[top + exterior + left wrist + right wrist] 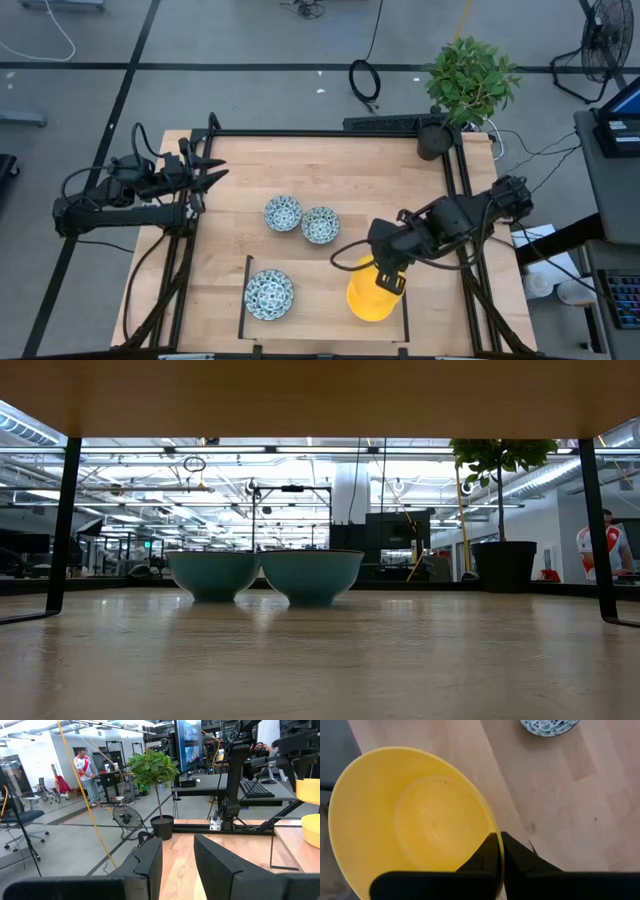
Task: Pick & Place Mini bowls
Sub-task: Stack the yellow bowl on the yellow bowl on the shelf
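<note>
A yellow mini bowl sits near the table's front edge, on top of a raised wooden shelf with black legs. The right gripper holds a second yellow bowl by its rim, in the air above the first; in the right wrist view one finger lies inside the yellow wall and the other outside, with the rim pinched between them. A blue-patterned mini bowl rests on the same shelf, well apart from the yellow ones. Two further patterned bowls stand just beside each other near the table's centre; the low view shows them upright, side by side. The left gripper waits at the table's left rear edge, fingers apart. A potted plant stands at the right rear corner.
</note>
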Controlling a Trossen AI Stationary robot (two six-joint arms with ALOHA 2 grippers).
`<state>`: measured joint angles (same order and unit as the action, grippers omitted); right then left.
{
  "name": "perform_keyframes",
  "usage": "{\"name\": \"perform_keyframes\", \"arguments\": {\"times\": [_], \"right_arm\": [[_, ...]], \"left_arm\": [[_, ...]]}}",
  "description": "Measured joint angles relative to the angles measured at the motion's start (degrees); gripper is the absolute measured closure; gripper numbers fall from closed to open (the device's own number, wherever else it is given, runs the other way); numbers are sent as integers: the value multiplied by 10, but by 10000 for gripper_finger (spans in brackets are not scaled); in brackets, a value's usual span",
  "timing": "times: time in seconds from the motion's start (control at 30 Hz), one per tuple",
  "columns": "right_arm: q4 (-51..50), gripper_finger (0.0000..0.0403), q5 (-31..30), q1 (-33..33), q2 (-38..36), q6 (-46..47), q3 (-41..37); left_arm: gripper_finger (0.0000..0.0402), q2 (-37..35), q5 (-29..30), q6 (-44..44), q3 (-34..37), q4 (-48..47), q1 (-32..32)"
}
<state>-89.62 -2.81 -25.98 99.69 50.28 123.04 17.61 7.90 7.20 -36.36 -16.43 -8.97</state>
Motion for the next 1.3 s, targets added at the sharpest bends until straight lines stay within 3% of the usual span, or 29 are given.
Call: {"name": "perform_keyframes", "arguments": {"times": [0.33, 0.5, 0.9, 1.3], "right_arm": [[20, 403, 0, -8, 1, 0, 0], [51, 403, 45, -4, 1, -5, -32], [113, 403, 90, 5, 0, -27, -113], [123, 403, 88, 5, 1, -41, -136]], "left_arm": [[284, 0, 0, 0, 0, 0, 0], [284, 0, 0, 0, 0, 0, 0], [284, 0, 0, 0, 0, 0, 0], [284, 0, 0, 0, 0, 0, 0]]}}
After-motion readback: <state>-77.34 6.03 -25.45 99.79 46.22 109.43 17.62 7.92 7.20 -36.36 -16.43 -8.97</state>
